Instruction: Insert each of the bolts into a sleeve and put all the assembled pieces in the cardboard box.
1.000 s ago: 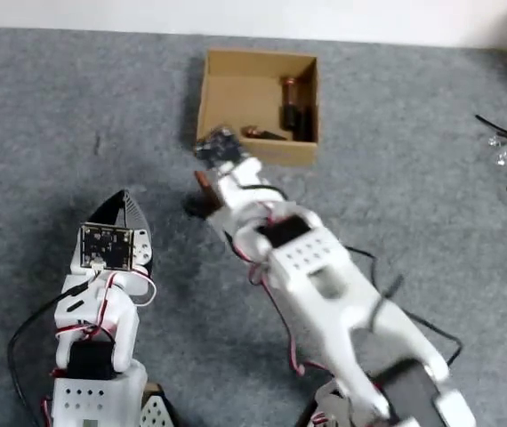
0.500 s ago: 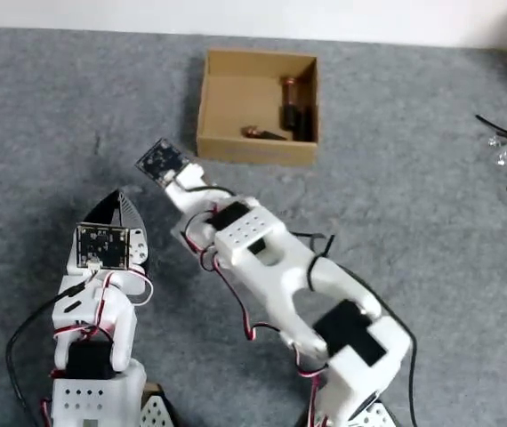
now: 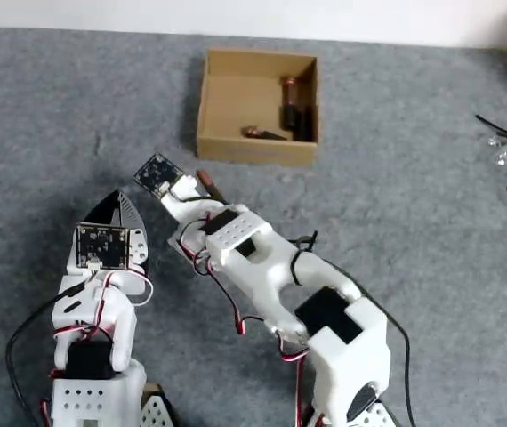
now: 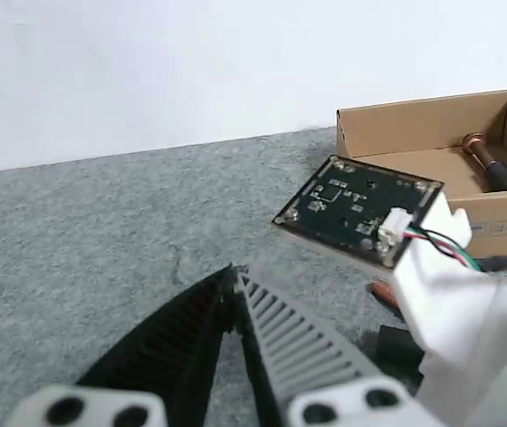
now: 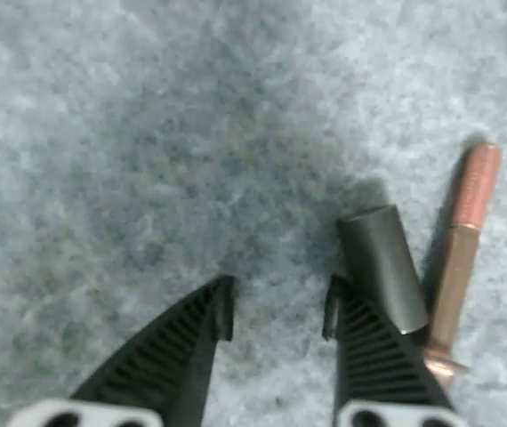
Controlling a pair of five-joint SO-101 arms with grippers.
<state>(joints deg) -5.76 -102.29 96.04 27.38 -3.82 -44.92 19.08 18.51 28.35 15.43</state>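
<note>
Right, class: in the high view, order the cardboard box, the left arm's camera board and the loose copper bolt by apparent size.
Largest: cardboard box.
Then: camera board, though raised nearer the camera.
Smallest: copper bolt on the carpet.

No writing could be read anywhere. A faint bluish mark stood on the outer wall of the cardboard box [image 4: 502,222], too small to make out, and the circuit board [image 4: 351,200] bore tiny illegible specks.
</note>
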